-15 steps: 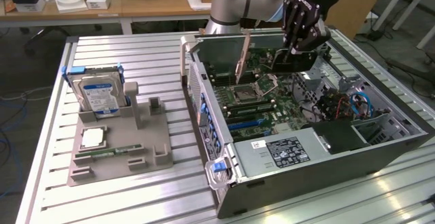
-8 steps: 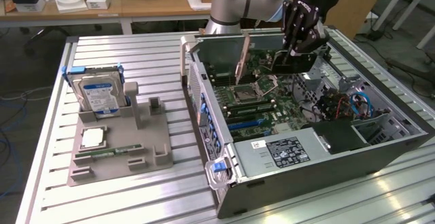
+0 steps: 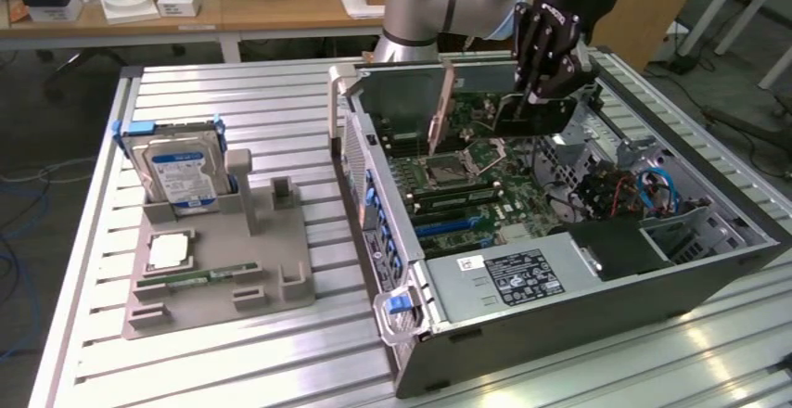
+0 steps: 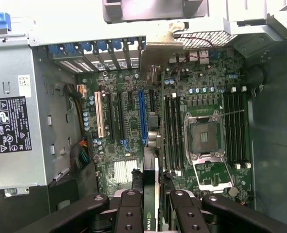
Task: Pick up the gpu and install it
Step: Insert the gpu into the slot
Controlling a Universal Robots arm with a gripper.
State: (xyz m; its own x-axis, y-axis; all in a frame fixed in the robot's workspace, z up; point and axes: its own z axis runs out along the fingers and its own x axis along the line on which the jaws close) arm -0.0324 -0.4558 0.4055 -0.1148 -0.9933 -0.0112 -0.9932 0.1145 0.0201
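On exterior view's left you see grey tray [image 3: 278,297]. Blue-label hard drive [image 3: 180,172] stands in it, green memory stick [image 3: 198,280] lies flat near front. Right of tray sits open computer case [image 3: 594,287], motherboard [image 3: 465,185] inside. Over board hangs gripper [image 3: 540,102], jaws narrow, pinching gpu [image 4: 150,194] by its edge. Metal end of gpu points toward blue clips [image 4: 85,47]. You cannot tell if card touches board.

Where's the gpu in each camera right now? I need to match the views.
Exterior view: the gpu hangs in the claw above the motherboard.
Wrist view: the gpu runs edge-on between the claw's fingers, near the blue slot.
Shared landmark: the open CPU socket.
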